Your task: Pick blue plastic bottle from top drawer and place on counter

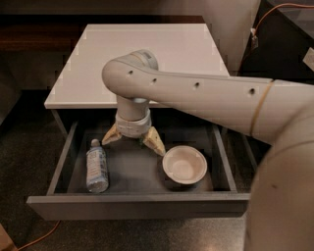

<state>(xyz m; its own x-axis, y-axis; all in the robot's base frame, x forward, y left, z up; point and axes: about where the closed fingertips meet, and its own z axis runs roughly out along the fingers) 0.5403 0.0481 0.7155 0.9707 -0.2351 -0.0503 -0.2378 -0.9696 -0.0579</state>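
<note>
The blue plastic bottle (pixel 96 166) lies on its side at the left end of the open top drawer (pixel 137 205), cap pointing to the back. My gripper (pixel 132 138) hangs over the middle of the drawer, to the right of the bottle and above its level. Its two tan fingers are spread wide apart and hold nothing. The left fingertip (pixel 109 138) is close to the bottle's cap but apart from it. The white counter (pixel 142 54) lies behind the drawer, partly hidden by my arm.
A white bowl (pixel 184 164) sits in the right part of the drawer, just right of the right fingertip. A dark wall and cabinet with an orange cable (pixel 274 10) stand at the right. Another orange cable (pixel 39 238) lies on the dark floor at the lower left.
</note>
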